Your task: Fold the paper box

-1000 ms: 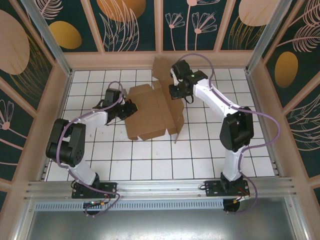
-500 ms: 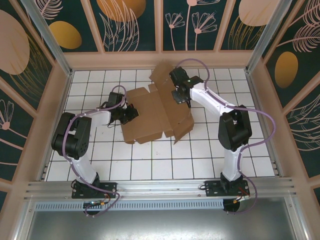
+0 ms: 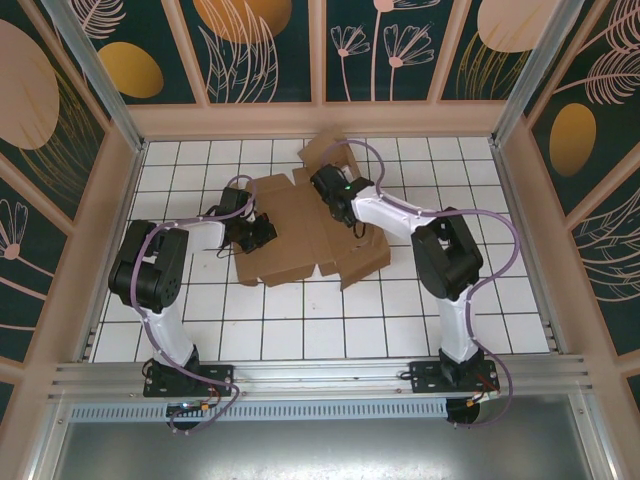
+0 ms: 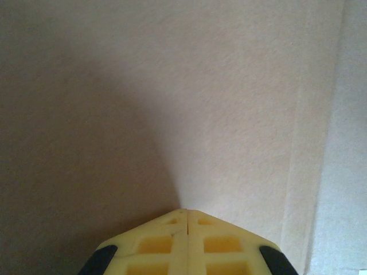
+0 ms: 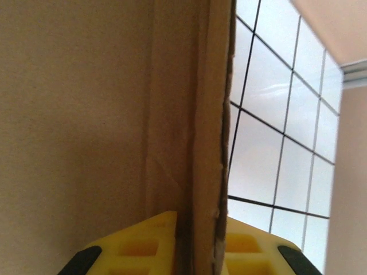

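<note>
Pinching the paper box (image 3: 300, 238) edge — right gripper (image 5: 199, 219); left gripper (image 4: 184, 213) pressed together

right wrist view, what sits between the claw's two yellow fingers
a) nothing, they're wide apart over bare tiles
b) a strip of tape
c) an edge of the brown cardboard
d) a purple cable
C: a thin edge of the paper box runs straight down into the gap of the right claw, with one of the yellow fingers on each side of it.
</note>
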`<state>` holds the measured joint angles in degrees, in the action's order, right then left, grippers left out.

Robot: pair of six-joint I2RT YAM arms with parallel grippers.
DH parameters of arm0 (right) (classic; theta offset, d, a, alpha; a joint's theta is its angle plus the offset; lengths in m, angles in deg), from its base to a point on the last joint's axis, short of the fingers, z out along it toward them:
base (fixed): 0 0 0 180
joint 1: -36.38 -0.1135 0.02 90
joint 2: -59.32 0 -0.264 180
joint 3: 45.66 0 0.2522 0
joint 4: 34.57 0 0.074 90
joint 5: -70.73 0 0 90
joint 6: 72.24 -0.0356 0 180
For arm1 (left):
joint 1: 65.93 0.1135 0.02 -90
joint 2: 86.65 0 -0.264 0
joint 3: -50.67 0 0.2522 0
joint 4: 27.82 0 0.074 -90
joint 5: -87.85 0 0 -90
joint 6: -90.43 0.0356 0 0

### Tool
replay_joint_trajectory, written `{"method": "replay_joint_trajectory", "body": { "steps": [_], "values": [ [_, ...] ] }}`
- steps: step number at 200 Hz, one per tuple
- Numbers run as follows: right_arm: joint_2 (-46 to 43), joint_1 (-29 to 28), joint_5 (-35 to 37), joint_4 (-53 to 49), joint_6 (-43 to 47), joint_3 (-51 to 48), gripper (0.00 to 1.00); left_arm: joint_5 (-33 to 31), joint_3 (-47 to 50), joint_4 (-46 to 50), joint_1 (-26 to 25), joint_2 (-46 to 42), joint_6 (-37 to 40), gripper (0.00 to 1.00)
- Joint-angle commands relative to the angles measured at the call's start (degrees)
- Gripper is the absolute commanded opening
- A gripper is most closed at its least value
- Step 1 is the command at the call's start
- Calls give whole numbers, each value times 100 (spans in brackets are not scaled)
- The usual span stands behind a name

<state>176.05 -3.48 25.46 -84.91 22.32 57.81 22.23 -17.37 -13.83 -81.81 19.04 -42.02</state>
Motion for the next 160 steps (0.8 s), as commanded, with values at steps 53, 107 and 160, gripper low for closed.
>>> {"method": "replay_joint_trajectory", "body": {
  "steps": [53, 107, 160],
  "values": [
    [-159, 462, -886, 384, -304, -265, 57, -75, -97, 17, -39, -568, 127, 3],
    [-1231, 645, -1772, 689, -996, -687, 60, -985, -688, 655, -47, -807, 419, 6],
    [-1550, 490, -3821, 938, -1881, -1682, 27, -1136, -1001, 1132, -46, -119, 574, 5]
  ]
}}
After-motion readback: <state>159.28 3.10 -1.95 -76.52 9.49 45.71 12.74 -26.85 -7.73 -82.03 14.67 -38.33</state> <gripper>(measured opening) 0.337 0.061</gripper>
